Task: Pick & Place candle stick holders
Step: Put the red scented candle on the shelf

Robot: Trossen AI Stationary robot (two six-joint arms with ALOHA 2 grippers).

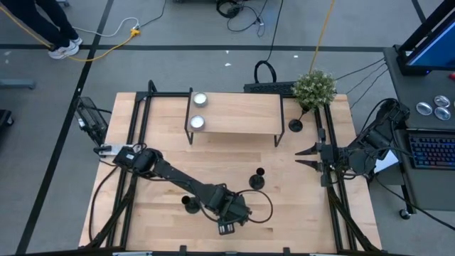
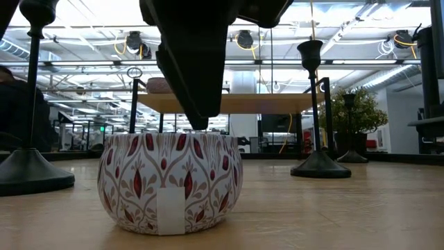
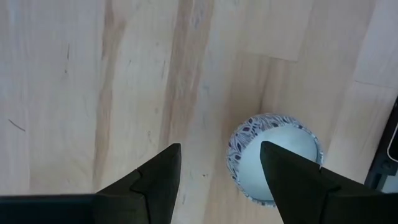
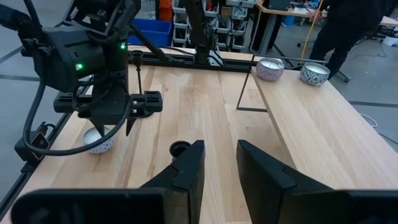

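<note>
Three black candle stick holders stand upright on their round bases on the table: one (image 1: 258, 178) at mid-table, one (image 1: 190, 205) near the front, one (image 1: 295, 126) by the shelf's right leg. My left gripper (image 3: 217, 168) is open and points down near the table's front edge, over a patterned candle tin (image 2: 170, 180). The tin lies under one finger (image 3: 292, 180), not between the two. My right gripper (image 4: 219, 165) hangs open and nearly level at the table's right side, with nothing between its fingers. My left gripper has one fingertip (image 2: 198, 125) right at the tin's top rim (image 2: 201, 134), coming from above. I cannot tell whether it touches. The tin sits flat on the table.
A low wooden shelf (image 1: 234, 114) stands at the table's far side with two more candle tins (image 1: 198, 111) on it. A potted plant (image 1: 313, 87) sits at the far right corner. One of the candle stick holders stands left of the tin (image 3: 62, 93). A person stands beyond the table (image 4: 348, 25).
</note>
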